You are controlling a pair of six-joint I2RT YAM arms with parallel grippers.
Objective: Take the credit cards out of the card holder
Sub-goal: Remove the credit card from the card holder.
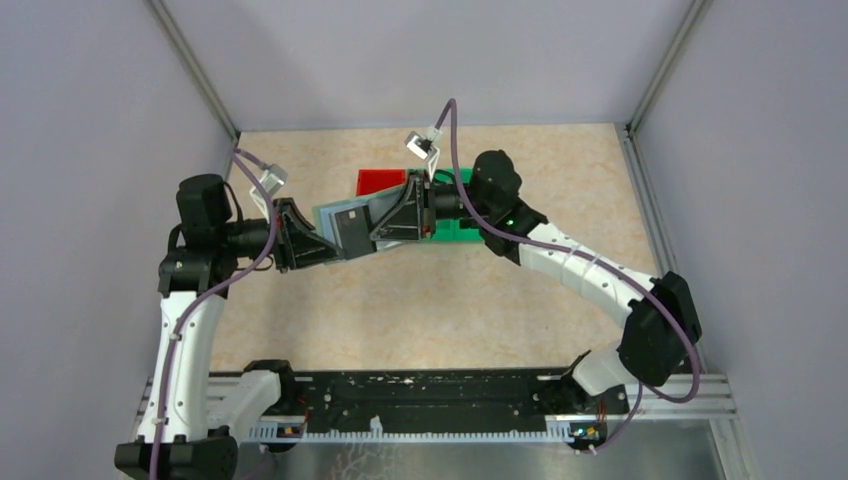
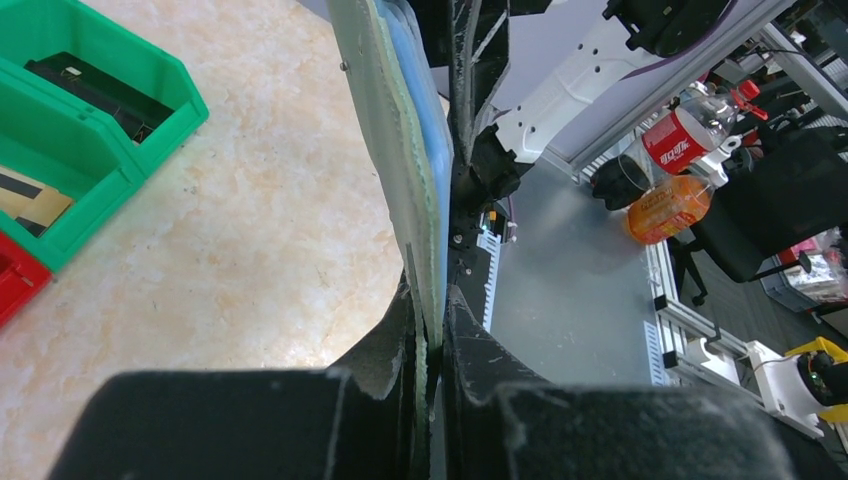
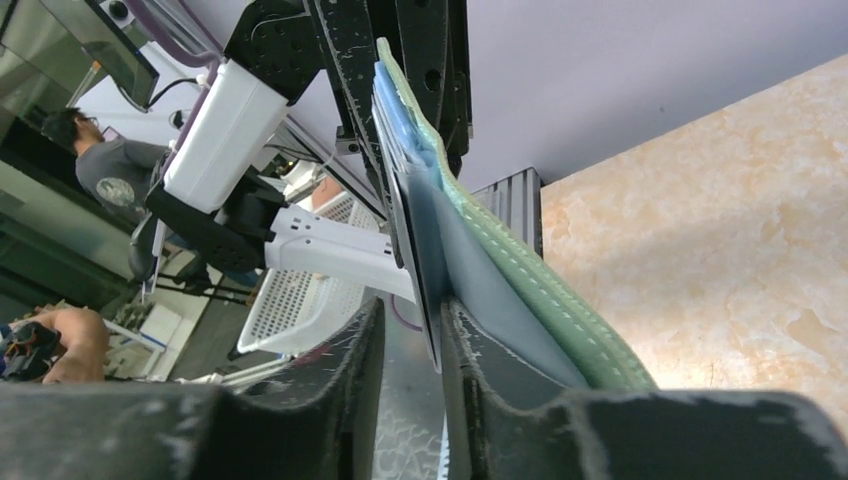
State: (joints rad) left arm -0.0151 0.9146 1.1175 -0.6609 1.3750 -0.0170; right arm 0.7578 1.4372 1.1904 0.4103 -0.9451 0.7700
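Black left pincer (image 2: 430, 330): jaws pressed together on the left edge of the card holder (image 2: 385, 150). The holder hangs clear of the table (image 1: 400, 310), opened out, with its pale pocketed side facing up. Purpose, as judged: to anchor the holder so that a pull on a card does not drag it along.

Black right pincer (image 3: 410, 330): faces the left pincer from the holder's opposite edge. Its jaws are apart and set astride the edge of a dark card (image 3: 421, 290) that pokes out of a pocket. The card lies against one finger, with a plain gap to the other, so it is not yet pinched. Purpose, as judged: to close on the card alone and draw it away from the left pincer, along the line of the pocket.

Card holder, detail: the grey-green stitched outer skin lies outside the right pincer's gap, beside one finger. Whether other cards sit in the pockets cannot be told.

Red bin (image 1: 380, 181) and green bin (image 1: 455, 230): on the table beyond and below both pincers, side by side. The green one is partly hidden under the right pincer. Dark flat items lie in it, and what they are is unclear.
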